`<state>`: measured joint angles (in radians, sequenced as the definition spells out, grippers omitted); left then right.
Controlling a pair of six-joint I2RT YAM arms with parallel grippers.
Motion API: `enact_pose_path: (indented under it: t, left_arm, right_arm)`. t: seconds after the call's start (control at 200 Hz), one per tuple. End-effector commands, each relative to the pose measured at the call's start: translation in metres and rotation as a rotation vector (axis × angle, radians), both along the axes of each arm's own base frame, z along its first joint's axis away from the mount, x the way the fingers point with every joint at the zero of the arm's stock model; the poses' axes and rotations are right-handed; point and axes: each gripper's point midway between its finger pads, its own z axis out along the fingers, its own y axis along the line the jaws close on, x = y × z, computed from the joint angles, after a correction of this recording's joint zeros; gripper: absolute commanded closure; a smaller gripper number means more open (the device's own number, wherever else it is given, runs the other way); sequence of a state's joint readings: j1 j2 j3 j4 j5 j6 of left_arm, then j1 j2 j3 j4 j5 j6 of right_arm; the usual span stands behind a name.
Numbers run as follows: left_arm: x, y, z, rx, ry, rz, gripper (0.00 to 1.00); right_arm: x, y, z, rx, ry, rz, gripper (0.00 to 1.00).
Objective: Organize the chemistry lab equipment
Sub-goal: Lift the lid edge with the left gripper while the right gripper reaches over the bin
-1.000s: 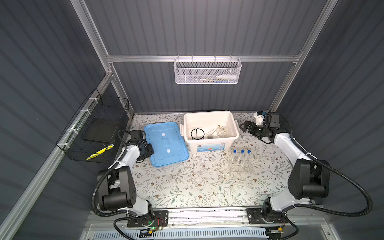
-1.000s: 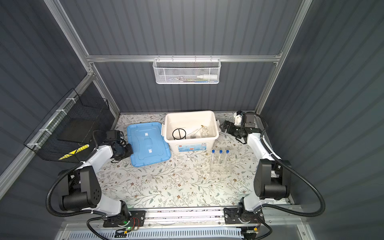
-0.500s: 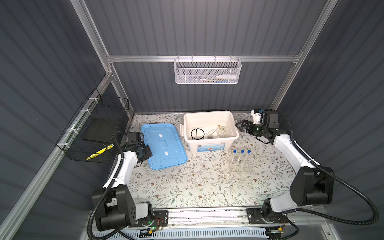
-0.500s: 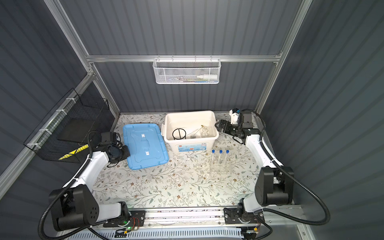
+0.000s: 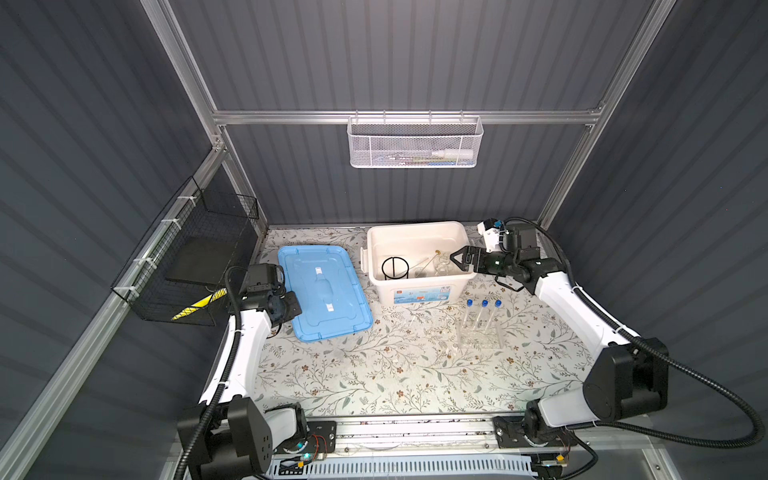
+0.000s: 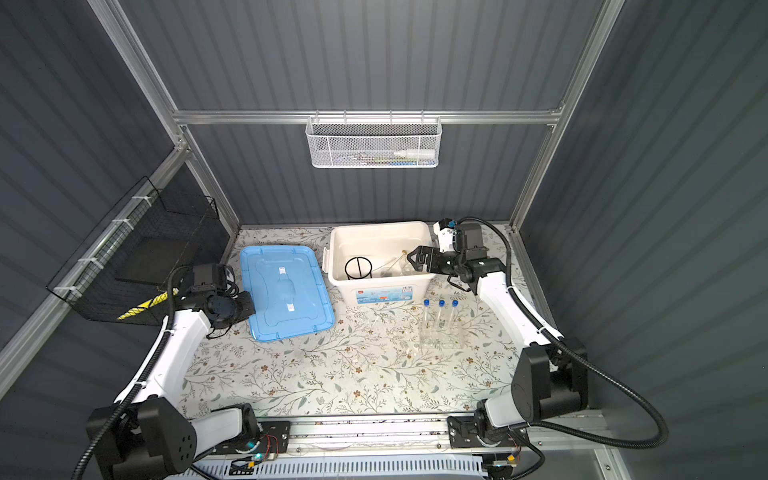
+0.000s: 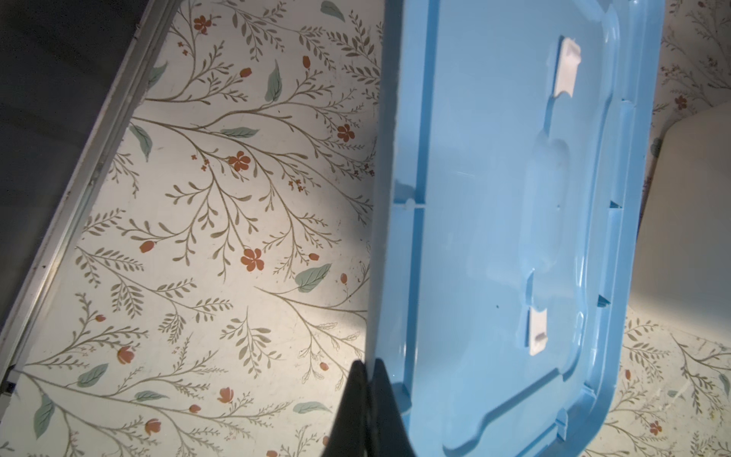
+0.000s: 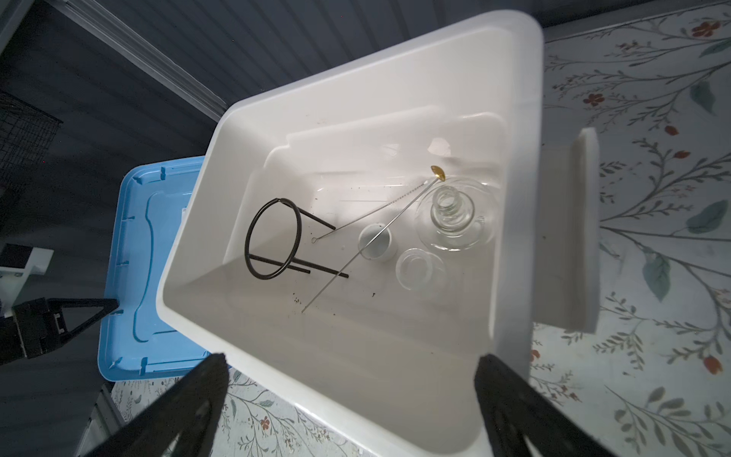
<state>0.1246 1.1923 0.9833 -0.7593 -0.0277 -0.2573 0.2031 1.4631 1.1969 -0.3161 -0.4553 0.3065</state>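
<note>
Left wrist view shows the left gripper (image 7: 366, 370) with its fingers pressed together on the left edge of the blue lid (image 7: 514, 221). The lid lies on the floral table (image 7: 221, 198); whether that edge is lifted cannot be told. In both top views the lid's long axis runs front to back, just left of the white bin (image 5: 415, 225). Inside the bin, at its left, the black wire ring tripod (image 8: 247, 243) seems to stand on its legs, ring uppermost. Next comes the tiny white dish (image 8: 375, 245), and the thin rod (image 8: 395, 218) lies slantwise over it, its gold-tipped end toward the bin's far right corner, by the neck of the flask (image 8: 453, 209). The beaker (image 8: 419, 269) sits just beside the flask. Only the right wrist view makes out a second, thinner looped wire (image 8: 372, 211) alongside the rod. The right gripper (image 5: 456, 262) hovers over the bin's right rim, pointing left, jaws wide apart and empty. In front of the bin, to the right, three test tubes (image 5: 484, 309) stand upright, blue caps up, in the clear plastic rack (image 5: 478, 338). Neither wrist view shows them.
</note>
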Motion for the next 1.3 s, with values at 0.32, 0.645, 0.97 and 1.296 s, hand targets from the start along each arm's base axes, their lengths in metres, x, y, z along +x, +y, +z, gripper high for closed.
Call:
enact_pose_path:
  t: [0.32,0.645,0.97,1.296]
  left_arm:
    - [0.001,0.000,0.076,0.012,-0.203,0.007,1.00]
    - [-0.008,-0.003,0.103,0.016,-0.267,-0.007,1.00]
    - [-0.010,-0.009,0.120,-0.009,-0.328,-0.019,1.00]
    - [0.004,-0.026,0.134,-0.097,-0.407,-0.067,1.00]
  right_arm:
    - [-0.009,0.031,0.019,-0.007,-0.049,0.057,0.01]
    - [-0.015,0.068,0.025,0.001,-0.076,0.144,0.01]
    - [-0.019,0.109,0.025,0.039,-0.080,0.263,0.02]
    - [-0.018,0.150,0.034,0.129,-0.096,0.415,0.03]
